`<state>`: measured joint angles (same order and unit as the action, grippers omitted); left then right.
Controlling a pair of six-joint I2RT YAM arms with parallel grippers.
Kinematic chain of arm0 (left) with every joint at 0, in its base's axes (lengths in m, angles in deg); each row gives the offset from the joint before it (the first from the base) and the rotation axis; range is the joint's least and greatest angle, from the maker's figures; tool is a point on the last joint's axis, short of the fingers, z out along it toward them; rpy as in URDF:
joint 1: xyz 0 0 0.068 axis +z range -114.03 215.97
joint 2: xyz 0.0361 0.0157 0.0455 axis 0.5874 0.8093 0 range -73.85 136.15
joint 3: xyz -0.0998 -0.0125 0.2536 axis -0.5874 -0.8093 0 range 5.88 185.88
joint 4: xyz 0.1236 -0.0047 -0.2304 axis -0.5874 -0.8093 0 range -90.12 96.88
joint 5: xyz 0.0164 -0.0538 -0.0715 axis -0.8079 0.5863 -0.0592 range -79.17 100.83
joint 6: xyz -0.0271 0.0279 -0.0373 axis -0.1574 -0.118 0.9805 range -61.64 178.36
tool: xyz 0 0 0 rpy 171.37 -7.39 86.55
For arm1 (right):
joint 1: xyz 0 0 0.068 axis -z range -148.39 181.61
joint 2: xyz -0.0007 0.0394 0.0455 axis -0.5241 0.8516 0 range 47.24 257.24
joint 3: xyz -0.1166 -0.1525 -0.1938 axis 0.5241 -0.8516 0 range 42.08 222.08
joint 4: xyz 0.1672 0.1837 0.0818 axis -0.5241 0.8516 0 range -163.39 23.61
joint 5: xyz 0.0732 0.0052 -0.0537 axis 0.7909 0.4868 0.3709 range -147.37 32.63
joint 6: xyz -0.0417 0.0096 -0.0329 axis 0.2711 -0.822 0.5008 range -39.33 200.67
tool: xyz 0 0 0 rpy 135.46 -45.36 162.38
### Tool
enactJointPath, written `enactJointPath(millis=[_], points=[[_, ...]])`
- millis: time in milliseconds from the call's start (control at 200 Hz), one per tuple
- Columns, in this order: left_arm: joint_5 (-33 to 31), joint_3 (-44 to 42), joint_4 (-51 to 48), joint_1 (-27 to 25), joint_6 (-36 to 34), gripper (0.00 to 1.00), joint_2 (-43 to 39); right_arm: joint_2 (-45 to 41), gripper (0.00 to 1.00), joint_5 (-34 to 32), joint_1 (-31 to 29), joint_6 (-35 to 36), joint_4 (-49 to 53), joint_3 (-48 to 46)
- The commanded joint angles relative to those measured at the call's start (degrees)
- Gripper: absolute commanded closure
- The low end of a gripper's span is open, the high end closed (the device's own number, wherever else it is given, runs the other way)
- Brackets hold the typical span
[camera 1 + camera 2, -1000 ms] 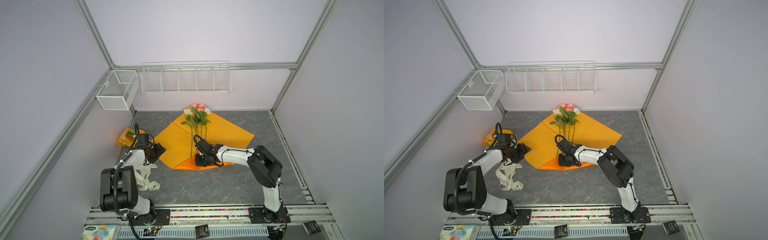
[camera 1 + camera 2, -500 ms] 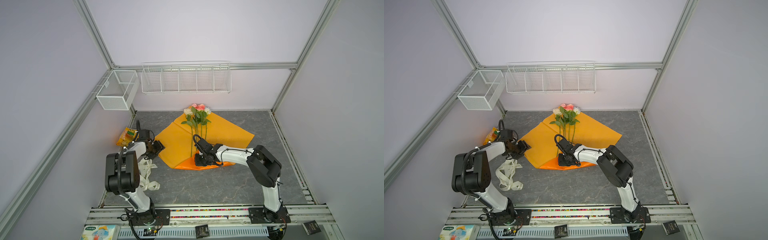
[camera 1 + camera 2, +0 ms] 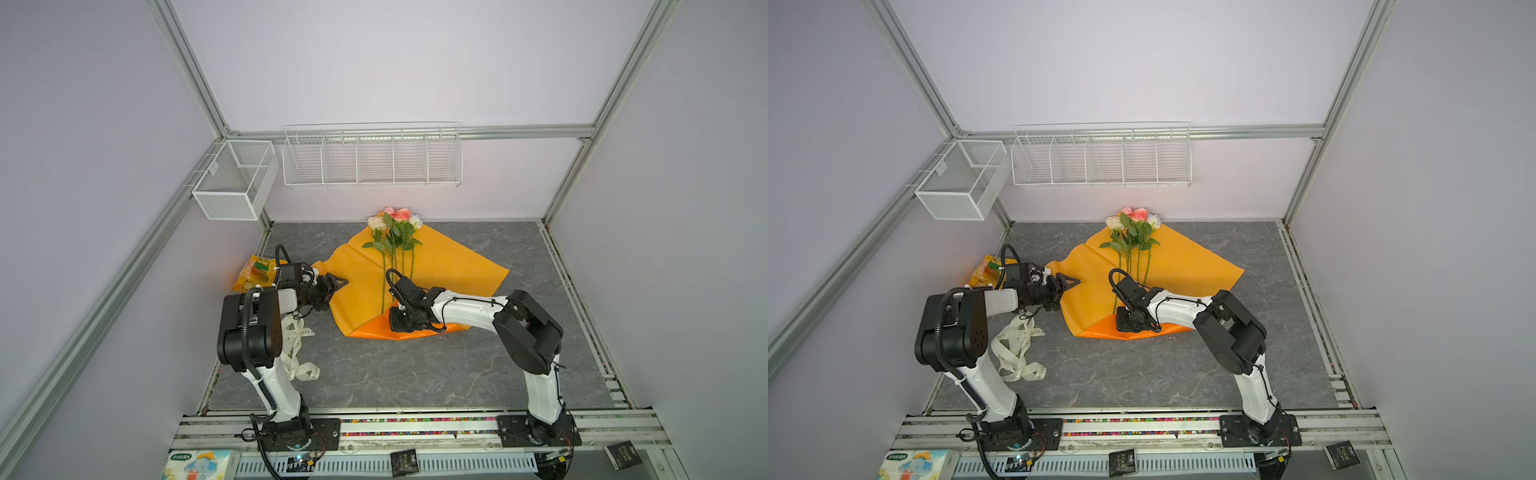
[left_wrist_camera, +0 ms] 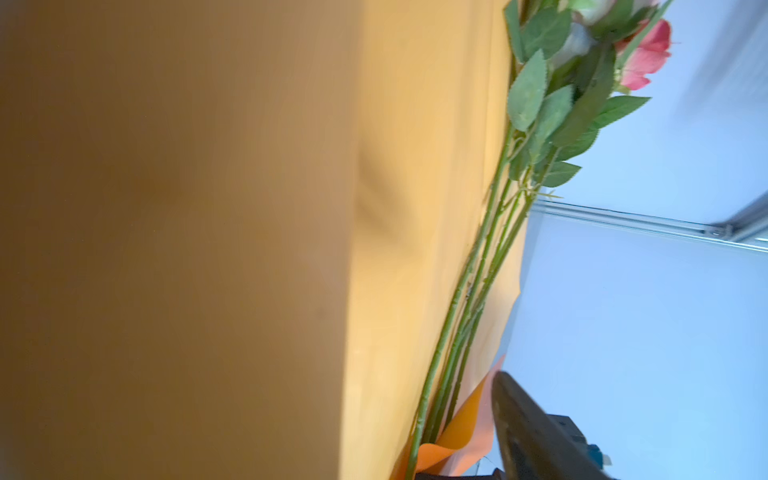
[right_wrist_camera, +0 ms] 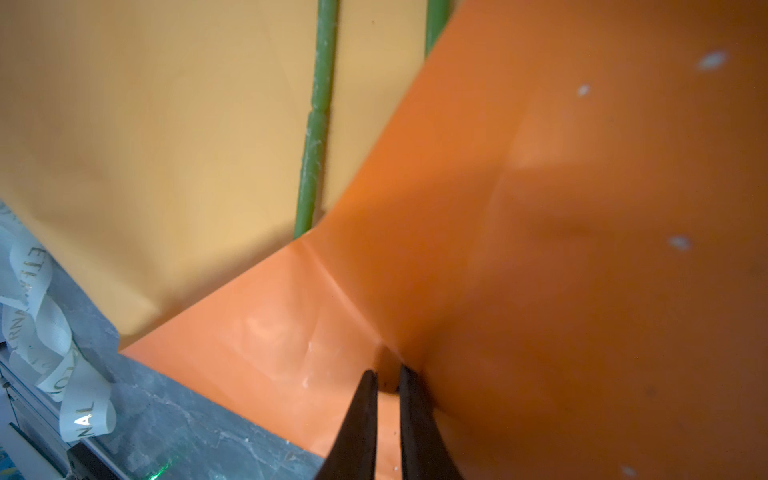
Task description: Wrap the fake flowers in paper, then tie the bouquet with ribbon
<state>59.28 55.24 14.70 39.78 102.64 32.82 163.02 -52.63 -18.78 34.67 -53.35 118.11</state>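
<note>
The bouquet of fake flowers [image 3: 394, 232] [image 3: 1133, 232] lies flat toward the back of the grey marbled counter [image 3: 415, 374], on a large spread sheet of orange wrapping paper [image 3: 453, 266] [image 3: 1187, 266]. Its pink, cream and white blooms point toward the back wall. Its thin green stems run forward down the middle of the sheet.

The front corner of the paper is folded up over the stem ends, showing a deeper orange side. The right end effector [image 5: 386, 372] [image 3: 402, 325] is down on that fold. In the right wrist view its two dark fingers [image 5: 365, 415] are nearly pressed together, pinching a small pucker of the folded paper, with two stems [image 5: 316, 124] just beyond.

The left end effector [image 3: 341, 283] [image 3: 1072, 281] is turned on its side at the paper's left edge, its fingers spread. I cannot tell whether they touch the sheet. In the left wrist view the paper [image 4: 249, 208] fills most of the frame and is blurred. The leaves and one pink bloom [image 4: 540, 104] show at its far side.

A cream printed ribbon [image 3: 297, 353] [image 3: 1017, 349] lies loosely coiled on the counter beside the left arm. A yellow snack bag [image 3: 253, 272] [image 3: 984, 270] sits near the left wall behind that arm. Two white wire baskets [image 3: 370, 162] hang above the back corner.
</note>
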Motion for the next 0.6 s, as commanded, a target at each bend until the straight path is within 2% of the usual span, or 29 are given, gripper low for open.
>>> enactJointPath(millis=[0, 110, 185, 310, 445, 595], points=[[6.3, -4.1, 18.8, 0.0, 11.3, 0.26, 3.0, 3.4, 0.84, -1.5, 0.2, 0.1, 3.3, -1.1], [6.0, -6.7, 30.6, 0.4, 19.8, 0.32, 3.3, 3.3, 0.84, -1.9, 0.3, 0.1, 3.6, -1.1], [4.9, -8.2, 32.8, 0.4, 21.1, 0.35, 1.8, 3.3, 0.84, -1.9, 0.2, 0.1, 3.6, -0.9], [2.7, -9.5, 25.9, 0.4, 18.3, 0.36, -3.5, 3.3, 0.84, -1.8, 0.2, 0.0, 3.5, -0.7], [-1.1, -9.5, 13.2, 0.4, 9.4, 0.35, -10.0, 3.3, 0.84, -1.8, 0.3, -0.1, 3.5, -0.4], [-2.8, -10.8, 12.4, 0.4, 9.7, 0.41, -12.5, 3.2, 0.84, -1.7, 0.3, 0.0, 3.4, -0.5]])
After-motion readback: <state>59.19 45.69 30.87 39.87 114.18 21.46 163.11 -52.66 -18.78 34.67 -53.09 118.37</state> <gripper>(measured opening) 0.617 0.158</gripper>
